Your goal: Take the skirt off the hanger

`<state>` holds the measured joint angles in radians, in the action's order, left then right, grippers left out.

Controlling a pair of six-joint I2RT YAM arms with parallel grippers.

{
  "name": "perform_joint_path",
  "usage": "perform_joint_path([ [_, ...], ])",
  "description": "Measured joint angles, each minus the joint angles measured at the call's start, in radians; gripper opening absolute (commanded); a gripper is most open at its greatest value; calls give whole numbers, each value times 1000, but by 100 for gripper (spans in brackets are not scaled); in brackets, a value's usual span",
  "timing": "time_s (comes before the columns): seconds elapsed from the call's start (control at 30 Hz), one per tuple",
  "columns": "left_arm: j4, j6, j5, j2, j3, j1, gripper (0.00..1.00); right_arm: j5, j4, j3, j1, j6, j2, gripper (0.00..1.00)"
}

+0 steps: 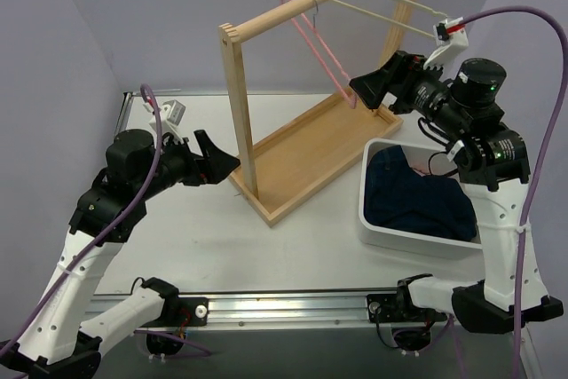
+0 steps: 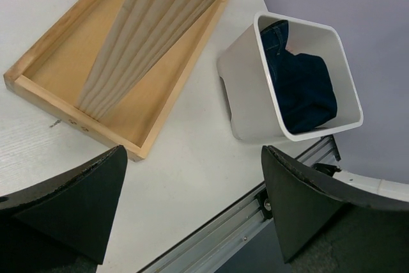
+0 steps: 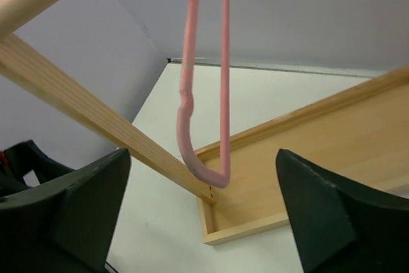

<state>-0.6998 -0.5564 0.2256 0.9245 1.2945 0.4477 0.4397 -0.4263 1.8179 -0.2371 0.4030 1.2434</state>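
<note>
Scanning the edges, we see a white plastic bin (image 1: 376,212) holding a dark blue denim garment (image 1: 417,201) just beside the light wooden rack's (image 1: 293,153) tray, with bare white table (image 1: 231,255) between tray and arm bases. The slim cream clothes hanger (image 1: 377,11) hangs from the rail near the right upright, hook up, long bar running left to right across the rail's line. Our right gripper (image 3: 203,158) is spread wide, holding nothing, with the pink hanger's (image 3: 185,113) lower bend just ahead. Our left gripper (image 2: 193,151) gapes likewise over the table.
</note>
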Motion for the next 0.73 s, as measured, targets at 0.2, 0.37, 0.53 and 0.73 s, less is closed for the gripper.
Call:
perform_joint_path([
  [0.2, 56, -100, 9, -70, -141, 0, 94, -222, -82, -254, 0, -7, -195, 100],
  [0.37, 140, -231, 27, -233, -369, -1, 94, -391, -138, -594, 0, 15, -545, 100],
  [0.53, 178, -397, 82, -585, -682, -3, 94, -385, -196, -893, 0, 117, -974, 100],
  [0.73, 181, -513, 128, -901, -763, -3, 94, -319, -227, -993, 12, 238, -1209, 100],
])
